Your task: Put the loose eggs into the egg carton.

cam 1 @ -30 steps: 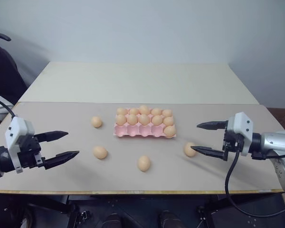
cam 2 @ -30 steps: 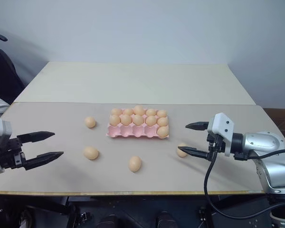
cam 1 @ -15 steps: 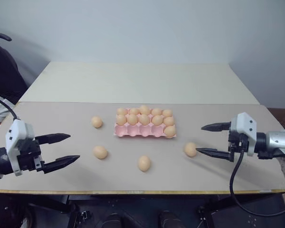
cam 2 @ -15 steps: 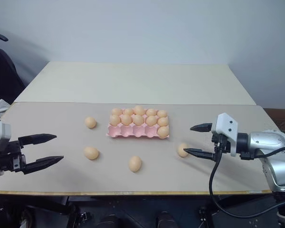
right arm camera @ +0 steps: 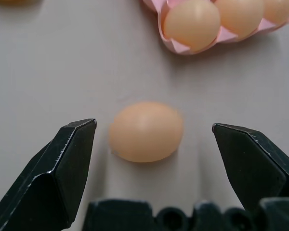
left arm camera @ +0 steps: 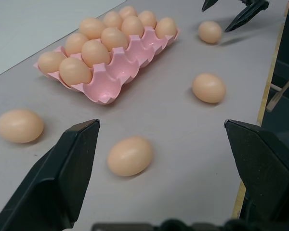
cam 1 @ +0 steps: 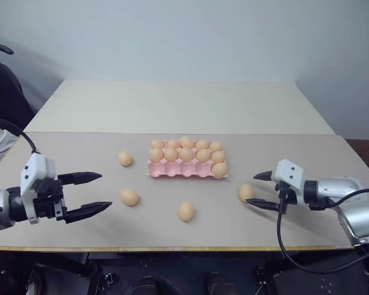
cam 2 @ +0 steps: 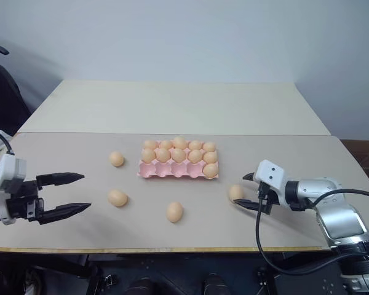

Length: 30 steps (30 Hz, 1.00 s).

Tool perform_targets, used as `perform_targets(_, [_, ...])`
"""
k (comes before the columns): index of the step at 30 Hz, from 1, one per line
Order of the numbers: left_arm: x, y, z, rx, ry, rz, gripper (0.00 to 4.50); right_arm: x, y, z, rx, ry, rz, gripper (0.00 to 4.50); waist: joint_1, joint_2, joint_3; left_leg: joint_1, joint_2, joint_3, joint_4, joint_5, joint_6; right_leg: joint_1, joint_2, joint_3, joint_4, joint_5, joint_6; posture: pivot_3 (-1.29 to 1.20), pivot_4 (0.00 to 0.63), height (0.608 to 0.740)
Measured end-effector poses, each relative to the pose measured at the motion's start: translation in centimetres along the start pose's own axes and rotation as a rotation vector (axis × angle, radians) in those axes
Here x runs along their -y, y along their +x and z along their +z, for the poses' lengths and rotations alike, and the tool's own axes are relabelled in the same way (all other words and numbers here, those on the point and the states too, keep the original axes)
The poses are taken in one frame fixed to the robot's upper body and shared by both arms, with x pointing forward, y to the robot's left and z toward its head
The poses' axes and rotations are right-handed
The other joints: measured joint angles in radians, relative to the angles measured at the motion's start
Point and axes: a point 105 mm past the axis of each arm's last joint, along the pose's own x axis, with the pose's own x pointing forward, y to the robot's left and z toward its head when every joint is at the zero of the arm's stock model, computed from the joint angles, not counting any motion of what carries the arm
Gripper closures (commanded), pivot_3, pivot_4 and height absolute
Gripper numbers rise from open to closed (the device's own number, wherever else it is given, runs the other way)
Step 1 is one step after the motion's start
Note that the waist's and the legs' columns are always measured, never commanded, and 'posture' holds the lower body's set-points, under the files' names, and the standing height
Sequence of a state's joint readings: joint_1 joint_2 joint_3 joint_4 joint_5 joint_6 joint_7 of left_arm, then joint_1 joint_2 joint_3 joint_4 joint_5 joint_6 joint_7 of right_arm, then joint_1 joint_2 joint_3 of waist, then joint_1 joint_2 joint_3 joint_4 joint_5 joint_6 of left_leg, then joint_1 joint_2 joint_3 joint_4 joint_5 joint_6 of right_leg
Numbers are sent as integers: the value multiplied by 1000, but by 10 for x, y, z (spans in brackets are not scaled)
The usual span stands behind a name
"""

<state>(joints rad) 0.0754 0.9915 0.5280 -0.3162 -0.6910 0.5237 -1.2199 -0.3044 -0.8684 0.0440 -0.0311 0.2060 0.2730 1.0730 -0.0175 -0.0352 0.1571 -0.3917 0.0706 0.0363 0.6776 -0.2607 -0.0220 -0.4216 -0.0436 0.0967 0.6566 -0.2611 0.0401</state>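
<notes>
The pink egg carton lies mid-table with several eggs in it; the front row has empty cups. Loose eggs lie on the table around it: one at the carton's left, one front left, one front centre, one at the right. My right gripper is open and low over the table, its fingers on either side of the right egg without touching it. Over the table's left side my left gripper is open and empty, pointing at the front-left egg.
A second pale table adjoins the far side. A dark chair stands at the far left. The table's front edge runs close below both grippers. My right arm's black cable hangs over that edge.
My right gripper has dropped towards the table and come closer in, so its open fingers now flank the right egg. The left gripper has hardly moved.
</notes>
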Motion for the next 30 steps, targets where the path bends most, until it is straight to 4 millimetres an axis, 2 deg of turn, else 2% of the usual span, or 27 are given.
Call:
perform_targets(5, [0,0,0,-4,1,-8,0,-1,18,-9,-21,7,13,27,-2,0,0,0,0,0,0,0,0,0,0,0,1,0,0,0,150,740])
perform_targets(8, [0,-1,0,-6,-2,-7,0,-1,22,-15,-27,26,15,592,0,0,0,0,0,0,0,0,0,0,0,0,0,0,0,0,150,740])
perform_targets(11, [1,-1,0,-8,-3,-6,0,-2,26,-13,-15,24,18,1643,0,0,0,0,0,0,0,0,0,0,0,0,0,0,0,0,150,740])
perform_targets(12, [1,-1,0,-8,-2,-7,0,-2,26,-13,-14,23,18,1863,0,0,0,0,0,0,0,0,0,0,0,0,0,0,0,0,150,740])
perform_targets(15, [1,0,0,-9,-3,-6,0,-2,25,-7,6,10,17,1903,0,0,0,0,0,0,0,0,0,0,0,0,0,0,0,0,150,740])
perform_targets(19, [1,-1,-1,-10,-3,-5,0,2,23,16,83,-8,-9,1903,-3,0,0,0,0,0,0,0,0,0,0,0,1,0,0,0,150,740])
perform_targets(22, [0,-1,1,-12,5,-4,0,10,31,51,195,-31,-38,1903,-12,0,0,1,0,0,0,0,0,0,0,0,2,0,0,0,150,740])
perform_targets(26, [-2,0,5,-5,20,-3,0,20,53,99,307,-81,-70,1903,-22,0,0,0,0,0,0,0,0,0,0,0,2,0,0,0,150,740])
perform_targets(28, [-3,1,7,-3,25,-2,0,24,69,107,298,-81,-84,1903,-25,0,0,0,0,0,0,0,0,-1,0,0,1,0,0,0,150,740])
perform_targets(30, [-3,2,7,-1,27,-3,0,29,85,105,253,-60,-108,1903,-23,0,0,-2,0,0,0,0,0,-2,0,0,1,0,0,0,150,740])
